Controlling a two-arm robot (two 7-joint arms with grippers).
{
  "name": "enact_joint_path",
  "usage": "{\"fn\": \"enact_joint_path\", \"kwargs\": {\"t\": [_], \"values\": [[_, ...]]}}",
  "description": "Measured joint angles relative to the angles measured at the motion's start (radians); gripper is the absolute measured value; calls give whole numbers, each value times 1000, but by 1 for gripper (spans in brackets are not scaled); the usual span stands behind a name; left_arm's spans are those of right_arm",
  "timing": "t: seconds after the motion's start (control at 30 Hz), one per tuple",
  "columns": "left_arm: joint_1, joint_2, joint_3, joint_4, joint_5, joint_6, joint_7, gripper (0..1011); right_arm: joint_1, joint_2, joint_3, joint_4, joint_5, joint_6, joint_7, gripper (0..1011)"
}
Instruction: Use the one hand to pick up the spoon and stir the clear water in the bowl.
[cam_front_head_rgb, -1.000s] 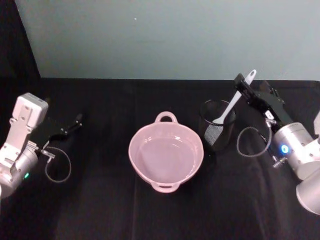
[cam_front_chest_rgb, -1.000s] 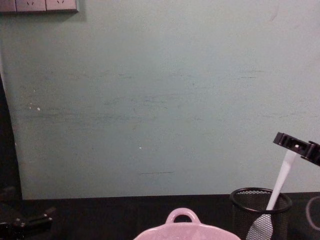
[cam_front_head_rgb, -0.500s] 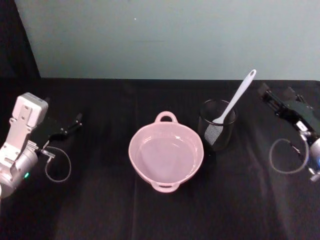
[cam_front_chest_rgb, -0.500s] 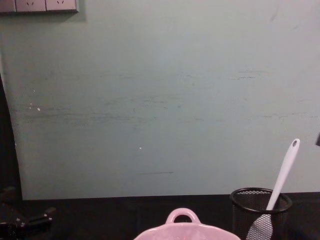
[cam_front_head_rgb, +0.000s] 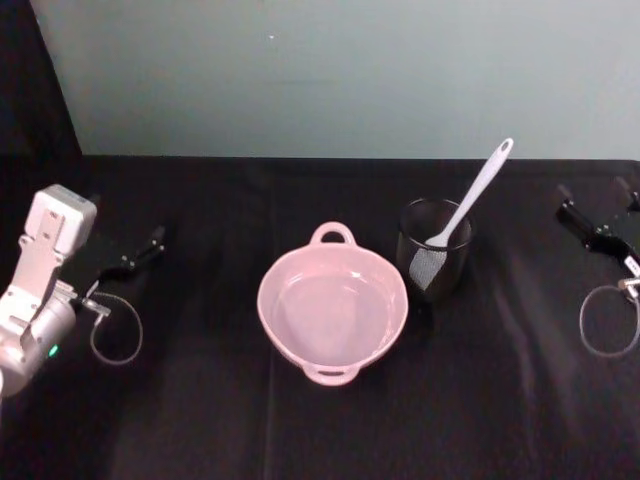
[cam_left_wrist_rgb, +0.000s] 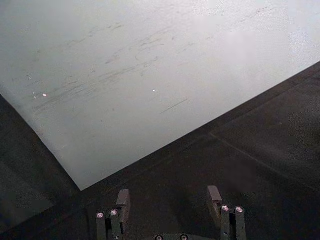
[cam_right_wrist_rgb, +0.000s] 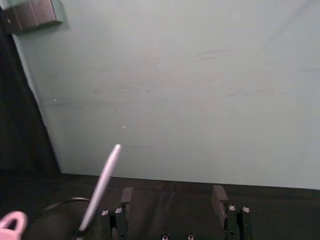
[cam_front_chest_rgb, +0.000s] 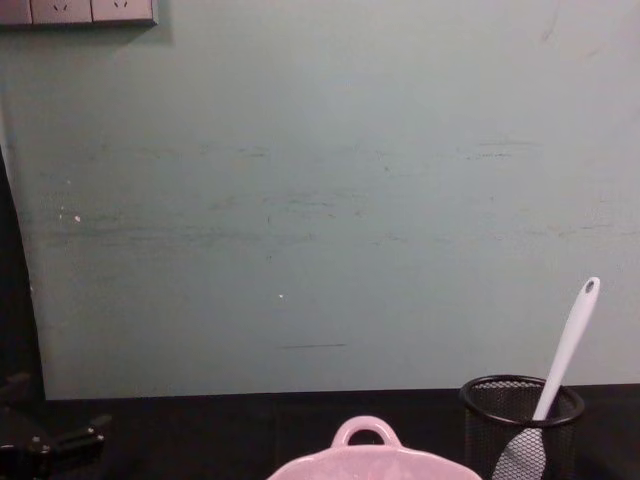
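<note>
The white spoon (cam_front_head_rgb: 478, 193) stands slanted in a black wire-mesh cup (cam_front_head_rgb: 434, 262), blade down and handle tip up; it also shows as the spoon (cam_front_chest_rgb: 564, 351) and the spoon (cam_right_wrist_rgb: 101, 186). Left of the cup sits the pale pink bowl (cam_front_head_rgb: 332, 308) holding clear water, its rim showing as the bowl (cam_front_chest_rgb: 372, 459). My right gripper (cam_front_head_rgb: 598, 215) is at the table's far right edge, well away from the spoon. In its wrist view the right gripper (cam_right_wrist_rgb: 172, 196) is open and empty. My left gripper (cam_front_head_rgb: 135, 250) is parked at the far left, and the left gripper (cam_left_wrist_rgb: 169, 197) is open.
The table is covered in black cloth (cam_front_head_rgb: 200, 420). A pale green wall (cam_front_head_rgb: 330, 80) rises behind it. Cable loops lie by each wrist, one at the left (cam_front_head_rgb: 115, 340) and one at the right (cam_front_head_rgb: 608, 320). Free room lies in front of the bowl.
My right gripper has drawn back from the spoon's handle to the far right edge of the table. The spoon stays in the mesh cup. The left arm has not moved.
</note>
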Motion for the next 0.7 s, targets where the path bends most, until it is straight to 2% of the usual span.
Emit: {"fn": "enact_joint_path", "kwargs": {"t": [0.2, 0.33, 0.7], "values": [[0, 0, 0, 0, 0, 0, 0, 1011, 40, -14, -13, 82, -88, -67, -19, 1003], [0, 0, 0, 0, 0, 0, 0, 1011, 57, -28, -19, 111, -123, -78, -34, 1003], [0, 0, 0, 0, 0, 0, 0, 1011, 53, -24, -18, 104, -116, -77, -33, 1003]]}}
